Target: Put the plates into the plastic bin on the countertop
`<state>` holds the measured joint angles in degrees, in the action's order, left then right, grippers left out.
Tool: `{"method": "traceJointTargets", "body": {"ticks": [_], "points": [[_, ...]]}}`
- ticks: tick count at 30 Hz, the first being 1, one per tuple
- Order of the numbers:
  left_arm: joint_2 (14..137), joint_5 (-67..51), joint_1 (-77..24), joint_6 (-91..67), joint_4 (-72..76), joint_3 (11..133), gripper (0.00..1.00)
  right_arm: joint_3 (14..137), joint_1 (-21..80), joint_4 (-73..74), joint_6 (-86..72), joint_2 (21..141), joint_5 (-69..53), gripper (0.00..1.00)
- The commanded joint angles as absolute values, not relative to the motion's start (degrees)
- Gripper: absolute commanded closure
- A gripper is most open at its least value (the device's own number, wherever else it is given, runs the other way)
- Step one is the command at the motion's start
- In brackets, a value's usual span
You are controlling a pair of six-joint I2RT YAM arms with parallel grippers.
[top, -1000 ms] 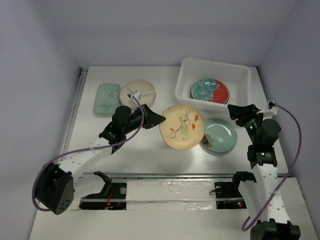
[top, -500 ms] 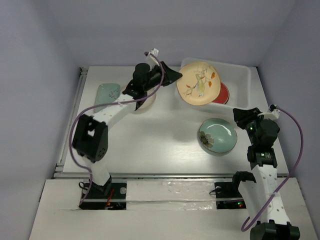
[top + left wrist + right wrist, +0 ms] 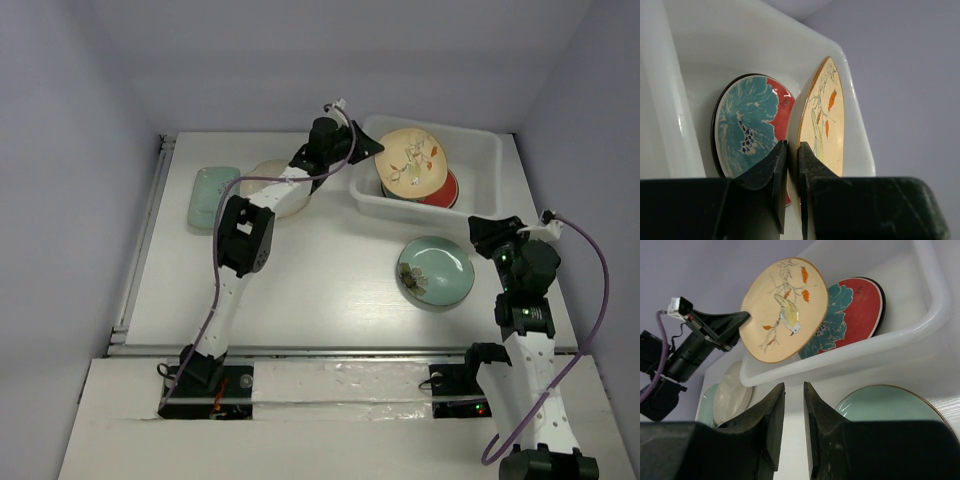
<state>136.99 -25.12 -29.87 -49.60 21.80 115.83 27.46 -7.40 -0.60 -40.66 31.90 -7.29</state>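
Tan floral plate (image 3: pixel 410 160) is in the left gripper (image 3: pixel 366 150), upper centre of the top view: fingers (image 3: pixel 807 170) clamped on its rim, only the plate's thickness between them. The plate is tilted, inside the outline of the plastic bin (image 3: pixel 482 142), and overlaps the red-and-teal floral plate (image 3: pixel 447 190) lying in the bin. Can't tell whether the two plates touch. Left wrist view has the tan plate nearly edge-on at centre right, the red-and-teal one to its left, and the bin's wall down the left edge. Left arm (image 3: pixel 235 260) reaches far up the frame and crosses over the cream divided round plate (image 3: pixel 293 198). Mint rectangular plate (image 3: pixel 205 197) sits just left of that, near the metal rail (image 3: pixel 145 240) at the left edge of the countertop (image 3: pixel 320 280). Celadon green plate (image 3: pixel 436 270) lies on the countertop below the bin, right of centre, apart from it. Right gripper (image 3: pixel 486 232) hovers just right of the celadon plate, near the bin's lower-right corner, with its fingers drawn nearly together, a thin gap, nothing in it. Right wrist view: celadon plate at lower right, the bin's front wall across the middle, tan plate held at a slant in the upper centre.
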Motion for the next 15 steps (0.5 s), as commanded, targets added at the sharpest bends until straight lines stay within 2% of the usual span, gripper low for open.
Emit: {"method": "traceJointTargets", "body": {"ticks": [1,15], "points": [[134.0,-26.9,-31.1,-54.0,31.6,123.9,1.00,27.7,-7.0,-2.7,-39.9,31.6,-6.8,0.72],[142.4,-22.4,-34.8,-48.9,25.2,129.2,1.00,27.8,-7.0,-2.5,-39.7,31.1,-6.9,0.72]]}}
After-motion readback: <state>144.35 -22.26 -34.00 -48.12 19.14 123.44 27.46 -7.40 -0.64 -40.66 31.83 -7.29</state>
